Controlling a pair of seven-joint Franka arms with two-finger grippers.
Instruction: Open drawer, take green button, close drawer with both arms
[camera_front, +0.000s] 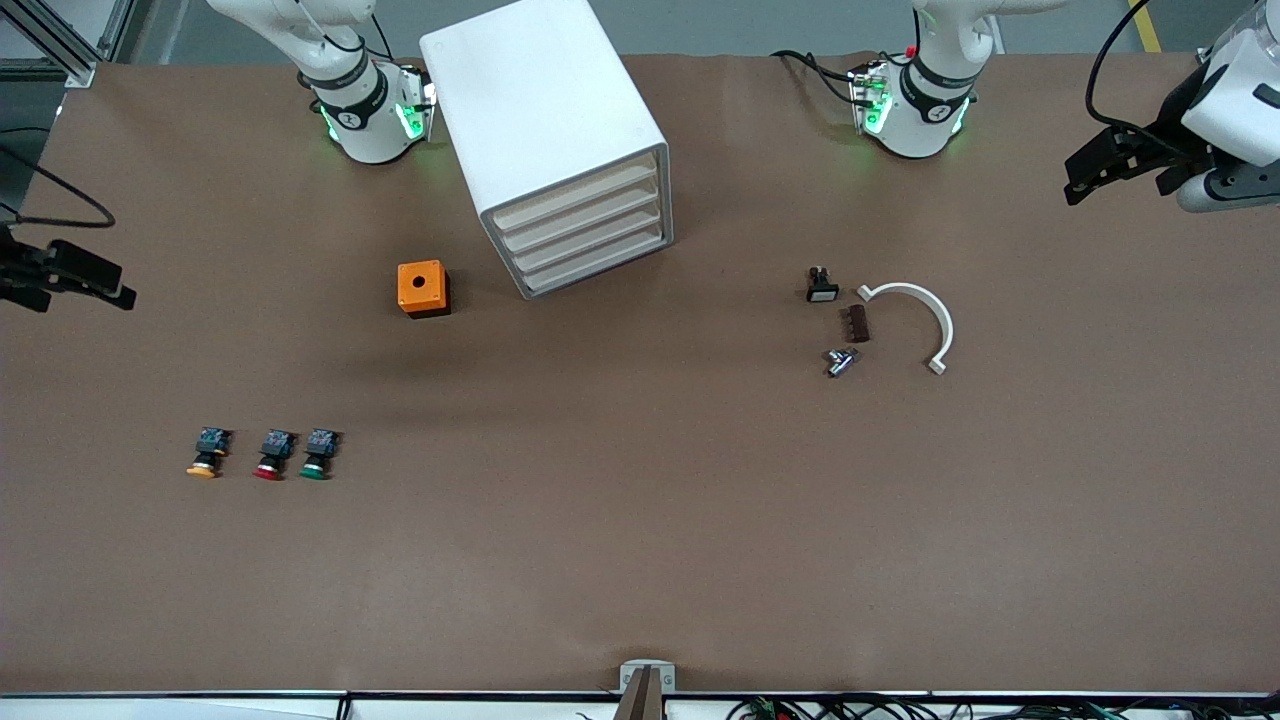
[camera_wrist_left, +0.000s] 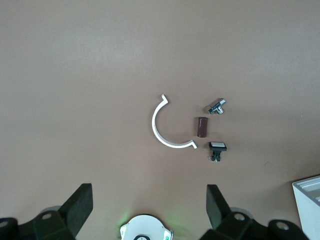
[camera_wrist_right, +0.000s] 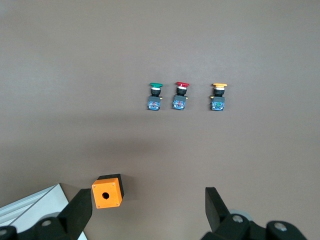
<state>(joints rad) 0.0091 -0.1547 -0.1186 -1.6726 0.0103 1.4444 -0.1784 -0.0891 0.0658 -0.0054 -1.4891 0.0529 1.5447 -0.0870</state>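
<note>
Drawers (camera_front: 585, 235) are all shut and the green button (camera_front: 316, 455) lies on the table (camera_front: 640, 520), well apart from both wide-open, empty end effectors, left (camera_front: 1100, 170) and right (camera_front: 75, 280), fitting start or finish.

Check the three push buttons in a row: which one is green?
The green button: the end one toward the left arm's side, beside the red button; the yellow button sits at the other end.

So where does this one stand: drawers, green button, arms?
All drawers of the white cabinet are shut. The green button lies on the table beside the red button and yellow button. The left gripper and right gripper hover open at the table's ends, holding nothing. That fits either the start or the finish; these pictures cannot tell which.
</note>
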